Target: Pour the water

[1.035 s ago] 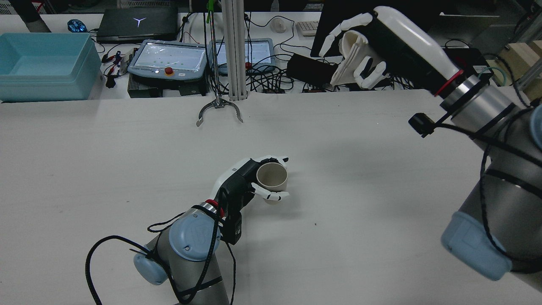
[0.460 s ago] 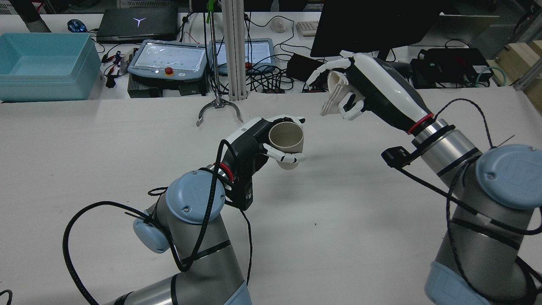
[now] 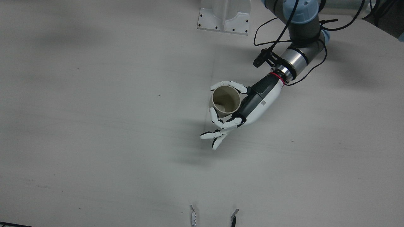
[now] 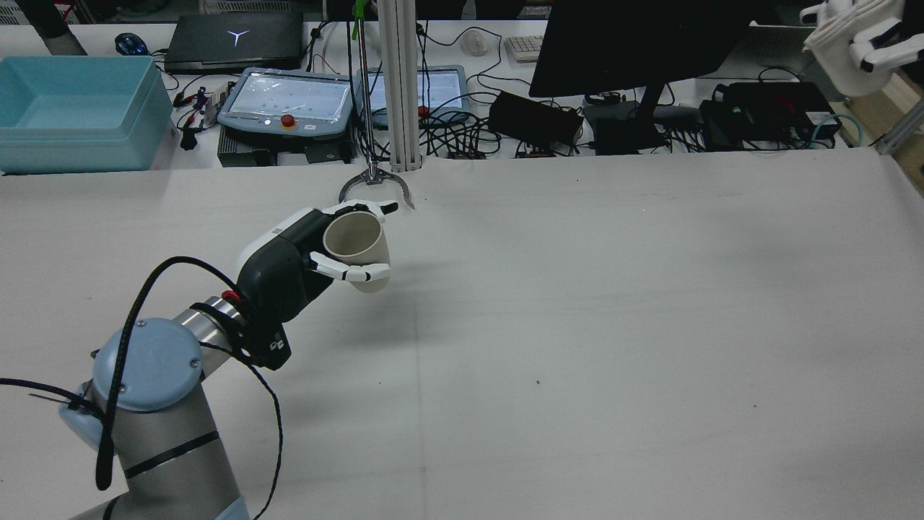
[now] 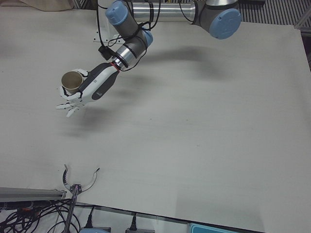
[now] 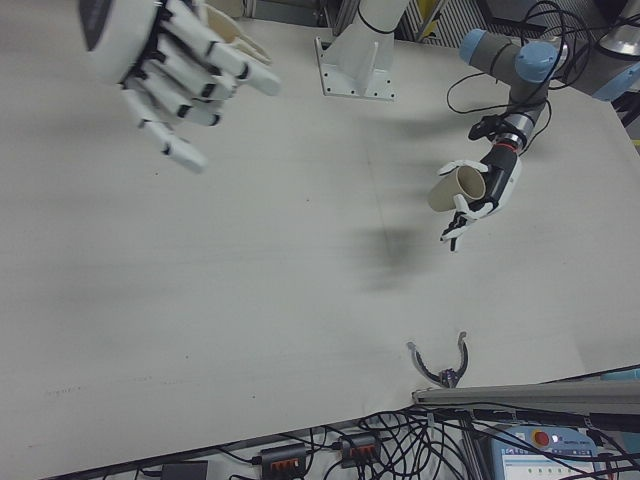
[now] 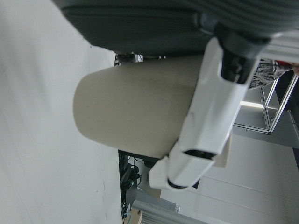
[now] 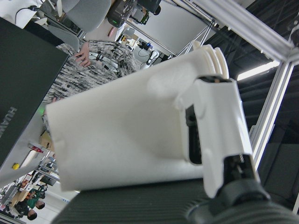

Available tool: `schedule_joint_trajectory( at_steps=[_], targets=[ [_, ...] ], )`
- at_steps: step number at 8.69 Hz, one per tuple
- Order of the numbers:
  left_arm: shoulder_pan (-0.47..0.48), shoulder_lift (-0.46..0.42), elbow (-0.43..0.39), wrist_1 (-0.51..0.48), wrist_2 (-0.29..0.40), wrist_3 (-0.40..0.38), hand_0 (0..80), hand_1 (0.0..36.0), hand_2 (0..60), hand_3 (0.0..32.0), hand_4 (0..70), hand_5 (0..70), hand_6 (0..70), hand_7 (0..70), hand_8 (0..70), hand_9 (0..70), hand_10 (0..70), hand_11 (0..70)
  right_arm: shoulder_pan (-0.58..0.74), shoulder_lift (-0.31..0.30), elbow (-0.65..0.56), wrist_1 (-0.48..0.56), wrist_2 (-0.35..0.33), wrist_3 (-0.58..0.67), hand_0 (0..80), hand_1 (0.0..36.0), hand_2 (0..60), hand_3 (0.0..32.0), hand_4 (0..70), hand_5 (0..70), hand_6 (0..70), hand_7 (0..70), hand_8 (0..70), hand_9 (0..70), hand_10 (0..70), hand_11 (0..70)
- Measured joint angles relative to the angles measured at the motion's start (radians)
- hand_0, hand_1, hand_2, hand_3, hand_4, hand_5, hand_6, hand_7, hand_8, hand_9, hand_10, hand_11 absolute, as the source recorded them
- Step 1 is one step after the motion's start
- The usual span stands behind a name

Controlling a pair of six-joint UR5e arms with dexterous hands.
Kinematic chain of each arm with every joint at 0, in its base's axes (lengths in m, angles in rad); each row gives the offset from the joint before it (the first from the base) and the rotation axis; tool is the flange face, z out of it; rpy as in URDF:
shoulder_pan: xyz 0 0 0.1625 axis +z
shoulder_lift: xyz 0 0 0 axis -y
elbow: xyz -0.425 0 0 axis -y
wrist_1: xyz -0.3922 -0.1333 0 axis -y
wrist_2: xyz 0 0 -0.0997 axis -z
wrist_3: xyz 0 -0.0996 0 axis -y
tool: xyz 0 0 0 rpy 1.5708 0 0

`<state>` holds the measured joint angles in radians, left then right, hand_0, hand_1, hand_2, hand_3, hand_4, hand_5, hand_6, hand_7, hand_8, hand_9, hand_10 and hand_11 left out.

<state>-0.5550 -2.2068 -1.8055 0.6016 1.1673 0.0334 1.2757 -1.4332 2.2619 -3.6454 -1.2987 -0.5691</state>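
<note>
Faintly, "HUAWEI" on black monitor (image 8: 18, 93).

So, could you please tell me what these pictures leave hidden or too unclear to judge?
- Right arm: cut off by the rear view's top right edge; only the right hand and its white cup show.
- White cup's inside: hidden by its own wall in the right hand view; water cannot be judged.
- Beige cup base: hidden by the cup itself in the front view.
</note>
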Motion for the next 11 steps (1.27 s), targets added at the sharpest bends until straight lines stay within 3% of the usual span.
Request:
schedule_joint_trajectory(
  at_steps=[1,2,3,4,5,6,7,8,10,11],
  targets=[
    [-0.021,0.116,-0.050,-0.044,0.001,-0.016,80.0,36.0,60.0,0.0,35.9,70.0,15.6,15.6,3.9,1.7,4.4,10.6,0.119,-0.072,-0.120,0.153,-0.122,0.084,78.8,36.0,60.0,0.0,7.5,25.6,56.0,60.3,49.9,65.2,22.8,37.4],
    [-0.039,0.214,-0.093,-0.084,0.007,-0.026,80.0,36.0,60.0,0.0,36.2,70.0,15.7,16.0,4.2,1.8,4.6,10.9,0.180,-0.148,-0.287,0.363,-0.192,0.139,78.8,36.0,60.0,0.0,13.7,25.0,58.8,64.8,51.1,67.0,20.4,33.6],
    [-0.055,0.286,-0.127,-0.117,0.014,-0.031,80.0,36.0,60.0,0.0,36.1,70.0,15.3,15.7,4.1,1.7,4.5,10.8,0.207,-0.194,-0.516,0.594,-0.228,0.180,80.0,36.0,60.0,0.0,14.3,24.8,58.6,65.7,49.7,65.2,18.1,30.3],
    [-0.064,0.331,-0.148,-0.139,0.017,-0.033,80.0,36.0,60.0,0.0,35.8,70.0,15.0,15.5,4.0,1.7,4.4,10.7,0.221,-0.192,-0.781,0.801,-0.247,0.207,80.0,36.0,60.0,0.0,11.6,24.9,57.0,63.3,48.0,62.8,17.6,29.7],
    [-0.068,0.360,-0.159,-0.155,0.019,-0.034,80.0,36.0,60.0,0.0,35.3,70.0,14.8,14.8,4.0,1.5,4.4,10.7,0.232,-0.162,-0.996,0.932,-0.255,0.220,77.7,35.6,32.3,0.0,3.7,14.5,26.9,20.0,12.6,14.8,0.1,0.7],
    [-0.070,0.384,-0.161,-0.173,0.020,-0.033,80.0,36.0,60.0,0.0,35.1,70.0,14.9,14.9,4.0,1.5,4.6,11.0,0.236,-0.128,-1.125,0.995,-0.256,0.226,59.0,24.4,0.0,0.2,0.0,6.7,5.1,0.0,0.1,0.0,0.0,0.0],
    [-0.071,0.415,-0.155,-0.207,0.020,-0.031,80.0,36.0,60.0,0.0,35.5,70.0,15.0,15.1,4.3,1.6,4.8,11.2,0.236,-0.091,-1.189,1.022,-0.258,0.226,53.1,18.2,0.0,16.4,0.0,4.5,0.2,0.0,0.0,0.0,0.0,0.0],
    [-0.073,0.458,-0.141,-0.262,0.020,-0.028,80.0,36.0,60.0,0.0,37.2,70.0,15.4,15.8,4.6,1.7,4.8,11.3,0.233,-0.053,-1.218,1.032,-0.259,0.226,47.7,10.1,0.0,32.0,0.0,1.8,0.0,0.0,0.0,0.0,0.0,0.0],
    [-0.107,0.558,-0.079,-0.402,0.020,-0.023,80.0,36.0,60.0,0.0,37.9,70.0,16.3,16.6,4.7,1.9,5.0,11.5,0.214,-0.004,-1.236,1.031,-0.259,0.228,42.7,5.3,0.0,32.0,0.0,0.6,0.0,0.0,0.0,0.0,0.0,0.0],
    [-0.123,0.605,-0.027,-0.480,0.020,-0.021,80.0,36.0,60.0,0.0,38.6,70.0,16.8,17.0,5.0,2.0,5.3,11.9,0.206,0.003,-1.236,1.030,-0.259,0.236,42.4,5.5,0.0,32.0,0.0,0.8,0.0,0.0,0.0,0.0,0.0,0.0]
  ],
)
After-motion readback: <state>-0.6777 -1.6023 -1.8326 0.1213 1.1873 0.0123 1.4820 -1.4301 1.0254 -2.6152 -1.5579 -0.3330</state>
